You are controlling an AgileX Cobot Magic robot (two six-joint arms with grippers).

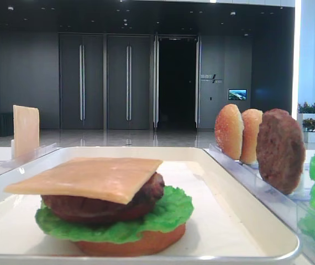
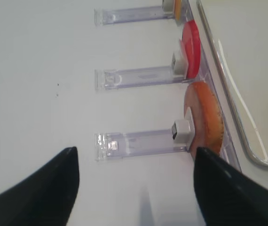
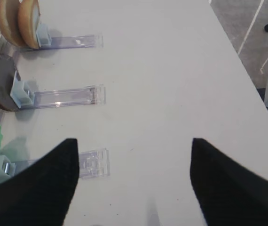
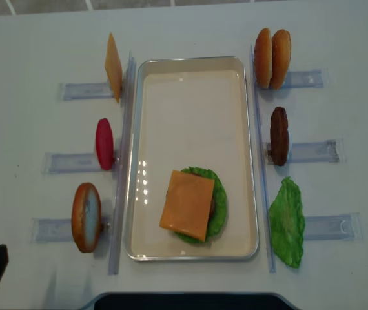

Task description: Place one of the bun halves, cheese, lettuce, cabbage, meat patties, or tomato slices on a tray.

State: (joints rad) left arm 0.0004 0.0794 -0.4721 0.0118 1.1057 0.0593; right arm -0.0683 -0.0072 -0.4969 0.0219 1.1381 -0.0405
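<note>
Though stacked, cheese (image 4: 187,205) beyond left gripper (image 2: 134,162).

No readable text, label, brand or number shows in any of the views. In the high exterior view a small sign (image 1: 207,78) on the dark back wall carries marks too small to make out, and a little lit screen (image 1: 237,94) beside it shows only a bluish picture. The food pieces and clear holders carry no lettering.
</note>
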